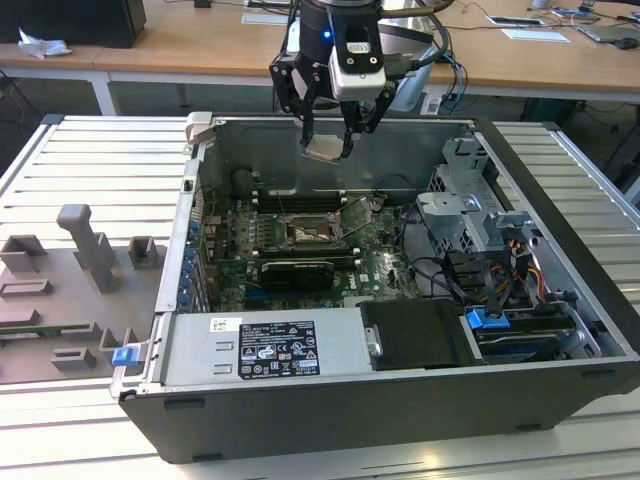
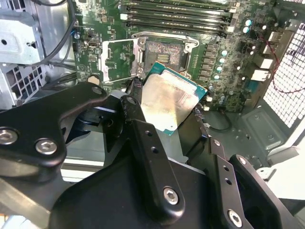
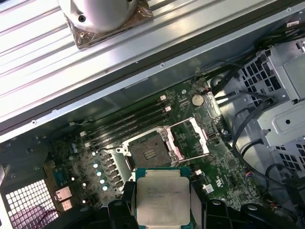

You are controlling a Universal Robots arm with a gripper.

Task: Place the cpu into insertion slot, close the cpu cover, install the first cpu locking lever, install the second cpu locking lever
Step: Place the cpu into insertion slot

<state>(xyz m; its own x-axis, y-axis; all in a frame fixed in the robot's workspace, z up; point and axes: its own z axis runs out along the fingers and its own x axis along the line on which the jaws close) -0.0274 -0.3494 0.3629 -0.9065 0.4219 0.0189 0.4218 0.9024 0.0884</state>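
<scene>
**CPU HELD ABOVE THE OPEN SOCKET**

The gripper (image 1: 325, 143) is clenched on the cpu (image 1: 323, 150) and grasps it by two opposite edges. In the exterior view the chip hangs in the upper centre of the frame, above the far side of the computer case (image 1: 300, 425). It is well apart from the insertion slot (image 1: 305, 232), which lies lower, near the frame's centre. In the second wrist view the cpu cover (image 2: 116, 59) stands swung open beside the slot, so the socket is bare.

Step in hand, by judgement: placing the cpu.

1. Level the chip. In the second wrist view it appears tilted between the fingers (image 2: 143, 138).
2. Square its edges with the socket rim and confirm its orientation.
3. Lower it straight, without sliding; the socket contacts probably bend easily.
4. Let go only when the chip sits flat.

Arm pose: the wrist enters from the frame's upper edge and points straight down, fingers vertical.
</scene>
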